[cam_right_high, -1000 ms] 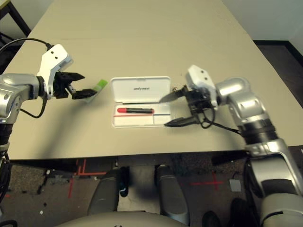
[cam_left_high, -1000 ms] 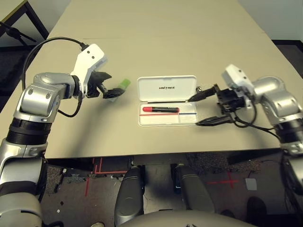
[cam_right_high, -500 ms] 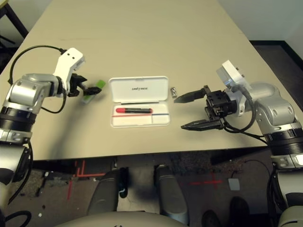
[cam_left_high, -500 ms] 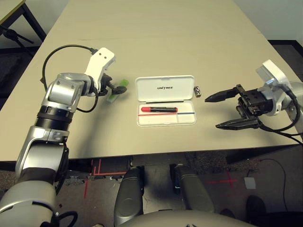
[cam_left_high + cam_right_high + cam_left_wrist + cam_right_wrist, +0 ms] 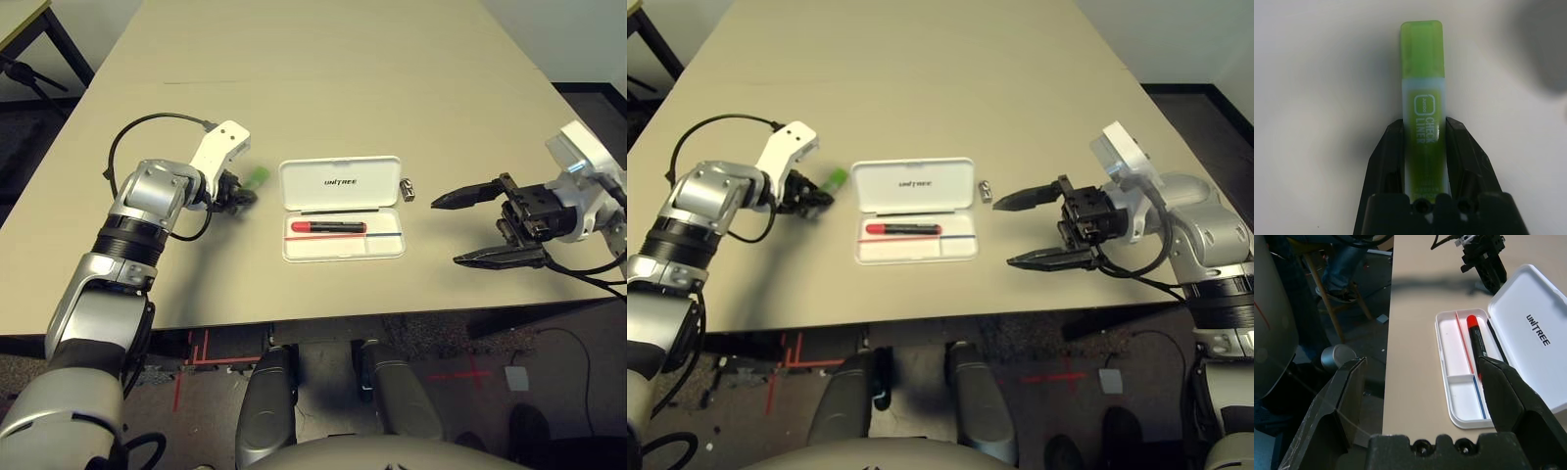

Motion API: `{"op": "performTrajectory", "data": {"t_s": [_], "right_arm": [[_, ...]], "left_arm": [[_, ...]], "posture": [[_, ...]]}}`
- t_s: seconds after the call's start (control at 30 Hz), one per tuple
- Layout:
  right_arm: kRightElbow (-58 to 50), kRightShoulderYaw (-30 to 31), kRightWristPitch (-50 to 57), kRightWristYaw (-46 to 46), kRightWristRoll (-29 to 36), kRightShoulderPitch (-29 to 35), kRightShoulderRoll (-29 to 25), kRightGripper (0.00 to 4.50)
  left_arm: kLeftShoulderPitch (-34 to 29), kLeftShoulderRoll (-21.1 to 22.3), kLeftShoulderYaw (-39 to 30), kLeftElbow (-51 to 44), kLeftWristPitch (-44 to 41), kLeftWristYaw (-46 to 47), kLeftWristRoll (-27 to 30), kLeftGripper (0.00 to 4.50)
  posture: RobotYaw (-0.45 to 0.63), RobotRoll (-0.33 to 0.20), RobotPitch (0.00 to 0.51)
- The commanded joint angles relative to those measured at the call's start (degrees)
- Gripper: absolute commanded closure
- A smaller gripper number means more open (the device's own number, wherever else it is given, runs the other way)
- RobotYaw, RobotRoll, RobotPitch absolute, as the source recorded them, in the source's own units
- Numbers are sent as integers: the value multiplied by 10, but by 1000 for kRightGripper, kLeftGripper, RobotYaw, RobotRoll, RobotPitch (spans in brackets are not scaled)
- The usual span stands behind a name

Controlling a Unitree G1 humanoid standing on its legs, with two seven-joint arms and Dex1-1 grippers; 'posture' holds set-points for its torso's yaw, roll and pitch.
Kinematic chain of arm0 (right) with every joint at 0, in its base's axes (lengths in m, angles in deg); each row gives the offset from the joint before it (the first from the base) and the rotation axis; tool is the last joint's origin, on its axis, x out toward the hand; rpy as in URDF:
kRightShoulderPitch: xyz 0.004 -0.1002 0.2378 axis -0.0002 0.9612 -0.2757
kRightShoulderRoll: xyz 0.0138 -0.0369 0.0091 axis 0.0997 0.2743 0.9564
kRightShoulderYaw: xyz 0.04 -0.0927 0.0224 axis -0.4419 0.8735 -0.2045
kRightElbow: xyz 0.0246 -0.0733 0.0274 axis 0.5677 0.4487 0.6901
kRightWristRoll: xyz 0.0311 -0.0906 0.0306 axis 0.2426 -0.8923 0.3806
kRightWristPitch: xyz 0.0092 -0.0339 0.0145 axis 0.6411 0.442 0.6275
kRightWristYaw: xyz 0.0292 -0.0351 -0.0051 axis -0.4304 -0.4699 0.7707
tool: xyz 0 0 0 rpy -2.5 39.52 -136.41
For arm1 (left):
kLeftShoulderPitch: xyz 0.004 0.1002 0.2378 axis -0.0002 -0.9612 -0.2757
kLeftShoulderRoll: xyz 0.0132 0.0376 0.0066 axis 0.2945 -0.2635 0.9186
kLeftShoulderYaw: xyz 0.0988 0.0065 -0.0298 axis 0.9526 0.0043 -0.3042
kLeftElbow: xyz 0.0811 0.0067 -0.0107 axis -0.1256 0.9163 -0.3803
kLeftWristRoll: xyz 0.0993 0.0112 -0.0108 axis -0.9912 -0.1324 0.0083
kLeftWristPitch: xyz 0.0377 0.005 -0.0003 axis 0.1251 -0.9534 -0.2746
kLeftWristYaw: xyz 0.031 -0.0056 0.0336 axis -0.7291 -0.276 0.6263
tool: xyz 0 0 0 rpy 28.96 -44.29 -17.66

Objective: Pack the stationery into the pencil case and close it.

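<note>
The light-green bar [image 5: 1422,117] is gripped between the fingers of the left pincer [image 5: 235,195] on the desk [image 5: 323,88], just left of the open pencil case [image 5: 342,207]. The red marker [image 5: 328,226] is seen lying in its tray. The right pincer [image 5: 482,227] is held wide apart, empty, beyond a small metal piece [image 5: 409,188].

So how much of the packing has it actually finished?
Done: the red marker lies in the open pencil case. In hand: the left gripper has its fingers on either side of the green highlighter on the table. Left: the small metal piece beside the case, then closing the lid. The right gripper waits open.
</note>
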Motion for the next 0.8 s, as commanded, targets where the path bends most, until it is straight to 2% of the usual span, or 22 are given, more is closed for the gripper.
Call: {"op": "performTrajectory", "data": {"t_s": [0.03,0.23,0.4,0.8], "right_arm": [[-9,-14,4,1,-6,4,6,0],[-6,-17,5,1,-13,-1,15,0],[9,-12,-2,3,-17,-9,22,0],[82,48,-43,3,-22,-58,43,0]], "left_arm": [[-2,7,13,15,0,-2,-20,3419],[-13,29,15,7,15,-10,-31,3419],[-37,69,10,-44,10,-23,-29,3419],[-151,185,-44,-255,5,-80,10,3419]], "posture": [[-122,0,177],[-103,0,176],[-59,0,177],[39,0,174]]}}
